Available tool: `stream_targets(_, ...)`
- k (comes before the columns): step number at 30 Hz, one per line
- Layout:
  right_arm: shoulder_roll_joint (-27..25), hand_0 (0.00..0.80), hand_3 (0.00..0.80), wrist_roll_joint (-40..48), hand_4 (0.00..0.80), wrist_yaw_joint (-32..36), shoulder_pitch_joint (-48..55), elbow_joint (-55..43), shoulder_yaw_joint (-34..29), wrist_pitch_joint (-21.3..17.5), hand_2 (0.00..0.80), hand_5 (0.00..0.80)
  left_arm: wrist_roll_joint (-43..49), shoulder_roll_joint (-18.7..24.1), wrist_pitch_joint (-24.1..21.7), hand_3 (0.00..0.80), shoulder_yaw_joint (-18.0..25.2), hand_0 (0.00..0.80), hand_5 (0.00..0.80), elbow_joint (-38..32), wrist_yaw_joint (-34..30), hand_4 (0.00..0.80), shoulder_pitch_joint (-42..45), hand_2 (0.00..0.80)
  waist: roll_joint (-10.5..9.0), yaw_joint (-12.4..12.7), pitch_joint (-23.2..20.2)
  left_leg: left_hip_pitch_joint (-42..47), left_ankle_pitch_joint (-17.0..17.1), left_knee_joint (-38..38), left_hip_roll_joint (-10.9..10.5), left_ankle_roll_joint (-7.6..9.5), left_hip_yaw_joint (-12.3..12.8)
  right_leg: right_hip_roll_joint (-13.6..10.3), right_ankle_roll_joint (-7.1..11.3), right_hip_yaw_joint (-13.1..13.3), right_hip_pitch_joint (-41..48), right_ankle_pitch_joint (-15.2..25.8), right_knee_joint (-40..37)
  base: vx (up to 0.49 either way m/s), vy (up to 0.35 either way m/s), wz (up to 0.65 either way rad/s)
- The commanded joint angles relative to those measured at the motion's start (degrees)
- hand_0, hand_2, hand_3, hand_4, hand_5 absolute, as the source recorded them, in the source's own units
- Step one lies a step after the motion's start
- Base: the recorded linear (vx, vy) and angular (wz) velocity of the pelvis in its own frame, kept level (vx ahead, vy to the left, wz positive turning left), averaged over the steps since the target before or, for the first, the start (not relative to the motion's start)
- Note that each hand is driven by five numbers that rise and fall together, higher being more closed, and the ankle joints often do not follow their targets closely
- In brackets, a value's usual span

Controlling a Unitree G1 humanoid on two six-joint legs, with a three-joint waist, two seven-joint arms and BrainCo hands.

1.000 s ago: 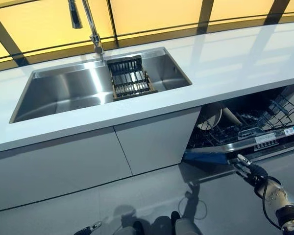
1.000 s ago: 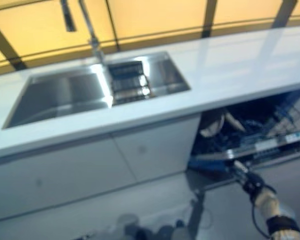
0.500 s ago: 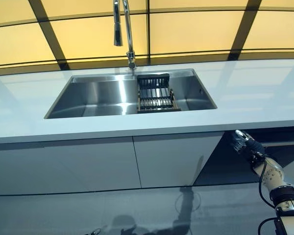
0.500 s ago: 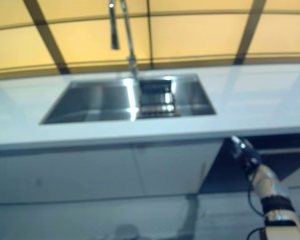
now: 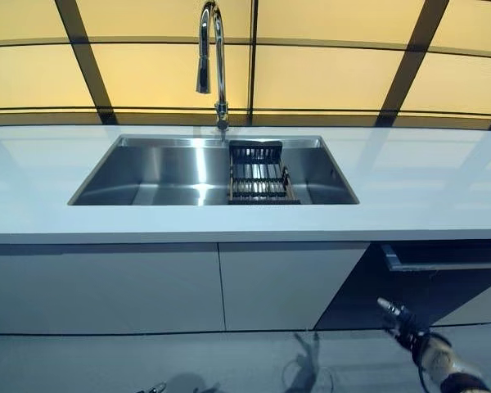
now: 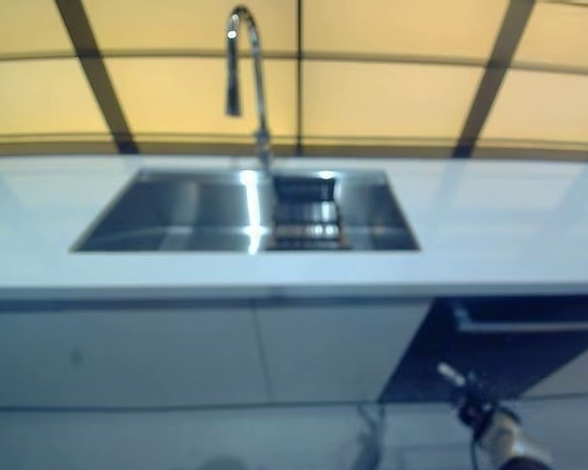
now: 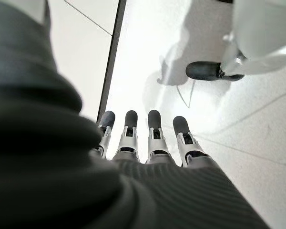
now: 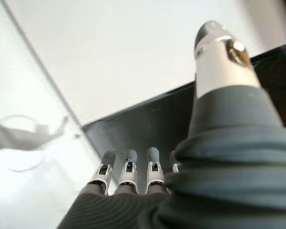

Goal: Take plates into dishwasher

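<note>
No plate shows in any view. The dishwasher (image 5: 425, 288) is a dark front under the white counter at the right, and its door stands shut with a handle slot (image 5: 446, 265) along the top. My right hand (image 5: 407, 330) hangs low in front of that door, open and empty, with fingers (image 8: 128, 175) straight toward the dark panel (image 8: 148, 124). My left hand (image 7: 143, 138) is down by the floor, open and holding nothing; only its tip (image 5: 155, 387) shows at the head view's lower edge.
A steel sink (image 5: 164, 168) is set in the white counter (image 5: 409, 188), with a dark drain rack (image 5: 258, 172) in its right part and a tall faucet (image 5: 213, 57) behind. Pale cabinet doors (image 5: 229, 286) run under the counter. Yellow panels line the back.
The camera has swung to face the counter squarely. The dishwasher door, open with racks showing a second ago, is now shut. My right hand rose with it, then dropped low.
</note>
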Motion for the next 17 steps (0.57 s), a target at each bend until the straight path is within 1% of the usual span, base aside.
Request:
stream_targets(1,2.52,0.000,0.000,-2.03,0.000,1.33,-2.04,3.32,0.98,-4.84,0.000,0.000,-3.09,-1.77,-1.88,0.000,0.76,0.000,0.000,3.39,1.82,0.000,-3.72,0.000,0.17,1.23,-1.01,-0.19,-3.81,-0.17,-0.91,1.51,1.08,2.25,0.99,0.19,-2.07,0.06,0.00,-0.022,0.025,0.05)
stream_targets(3,5.84,0.000,0.000,-2.08,0.000,0.67,-0.77,6.20,2.66,-4.85,0.000,0.000,-4.08,-2.65,-2.61,0.000,0.74,0.000,0.000,5.29,1.80,0.000,-4.45,0.000,0.09,0.98,-1.52,-0.17,-3.74,-0.17,-0.92,1.71,1.11,2.43,0.69,0.31,-1.86,-0.10,0.00,0.000,0.000,0.00)
stream_targets(5,7.99,0.000,0.000,-4.47,0.000,-0.66,0.36,8.06,3.66,-4.16,0.000,0.000,-4.13,-3.09,-2.86,0.000,0.73,0.000,0.000,6.32,0.99,0.000,-4.38,0.000,0.08,0.86,-1.76,0.09,-3.80,-0.17,-0.80,1.82,1.45,2.41,0.53,0.07,-1.84,-0.56,0.55,0.000,0.000,0.00)
stream_targets(7,10.56,0.000,0.000,-4.61,0.000,-1.76,1.88,11.16,4.99,-4.99,0.000,0.000,-3.69,-3.98,-2.80,0.000,0.24,0.000,0.000,7.22,1.13,0.000,-4.32,0.000,0.03,0.86,-2.34,0.40,-3.94,-0.17,-0.80,1.90,1.76,2.31,0.45,-0.49,-1.34,-0.82,0.36,0.020,0.010,0.02)
stream_targets(8,11.35,0.000,0.000,-6.17,0.000,-2.22,2.34,12.14,5.37,-5.50,0.000,0.000,-3.29,-4.37,-2.85,0.000,0.08,0.000,0.000,7.69,1.32,0.000,-4.29,0.000,0.06,0.82,-2.52,0.56,-4.04,-0.17,-0.81,1.93,1.88,2.31,0.44,-0.53,-1.13,-0.90,0.31,0.057,0.025,0.04)
stream_targets(9,12.63,0.000,0.000,-8.01,0.000,-4.48,2.99,13.20,5.88,-5.68,0.000,0.000,0.30,-4.96,-2.58,0.000,-0.55,0.000,0.000,8.24,1.54,0.000,-4.10,0.000,0.16,0.70,-2.83,0.82,-4.20,-0.17,-0.79,1.88,2.05,2.30,0.44,-0.64,-0.83,-1.07,0.23,0.058,0.025,0.05)
stream_targets(10,13.41,0.000,0.000,-8.82,0.000,-5.75,3.37,14.02,6.10,-5.50,0.000,0.000,2.80,-5.51,-3.24,0.000,-1.60,0.000,0.000,8.55,2.18,0.000,-4.00,0.000,0.29,0.57,-2.89,0.95,-4.28,-0.17,-0.77,1.90,2.14,2.33,0.42,-0.70,-0.71,-1.18,0.30,0.054,0.029,0.02)
stream_targets(11,13.98,0.000,0.000,-9.40,0.000,-6.46,3.64,14.89,6.02,-5.28,0.000,0.000,5.78,-5.96,-3.53,0.000,-2.81,0.000,0.000,8.87,1.61,0.000,-3.86,0.000,0.48,0.45,-2.94,1.07,-4.34,-0.17,-0.76,1.94,2.31,2.38,0.39,-0.71,-0.64,-1.30,0.43,0.035,0.030,0.01)
stream_targets(13,14.58,0.000,0.000,-11.50,0.000,-8.08,4.28,16.45,6.43,-4.73,0.000,0.000,5.73,-6.72,-3.14,0.000,-5.01,0.000,0.000,9.26,1.22,0.000,-3.26,0.000,1.05,0.09,-2.92,1.54,-4.61,-0.17,-0.74,2.11,2.64,2.46,0.32,-0.56,-0.35,-1.69,0.64,0.042,0.044,0.00)
stream_targets(15,14.67,0.000,0.000,-12.84,0.000,-8.31,4.70,17.40,6.45,-4.39,0.000,0.000,4.99,-6.87,-2.77,0.000,-4.79,0.000,0.000,9.63,0.82,0.000,-2.87,0.000,1.34,-0.10,-2.87,1.85,-4.81,-0.17,-0.73,2.19,2.83,2.48,0.29,-0.40,-0.14,-1.94,0.74,0.019,0.019,-0.01)
stream_targets(17,14.80,0.000,0.000,-13.54,0.000,-9.27,5.11,18.04,6.25,-3.23,0.000,0.000,3.55,-7.11,-2.30,0.000,-4.50,0.000,0.000,9.99,0.48,0.000,-2.22,0.000,1.60,-0.29,-2.75,2.19,-4.94,-0.17,-0.71,2.26,2.98,2.43,0.23,-0.40,0.09,-2.14,0.85,0.000,0.000,0.00)
